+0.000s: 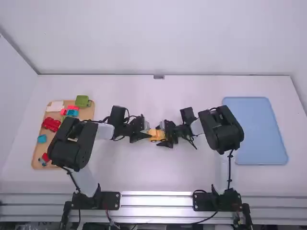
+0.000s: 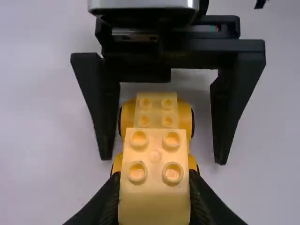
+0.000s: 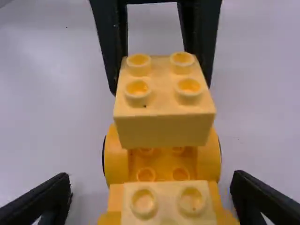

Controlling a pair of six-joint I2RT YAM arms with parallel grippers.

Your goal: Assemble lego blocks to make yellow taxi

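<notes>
So my left hand [image 1: 146,134] is pinching a pale yellow plastic 2x2 block [image 2: 154,201] by its sides, studs up, over one end of the deeper yellow wheeled plastic base [image 3: 115,161]. That base is mid-worktop [image 1: 201,177], long axis running left-right between my hands, can't tell which end's the front. Another pale yellow studded block [image 3: 166,211] sits on its right end, and my right hand [image 1: 163,134] is spread around that end.
</notes>
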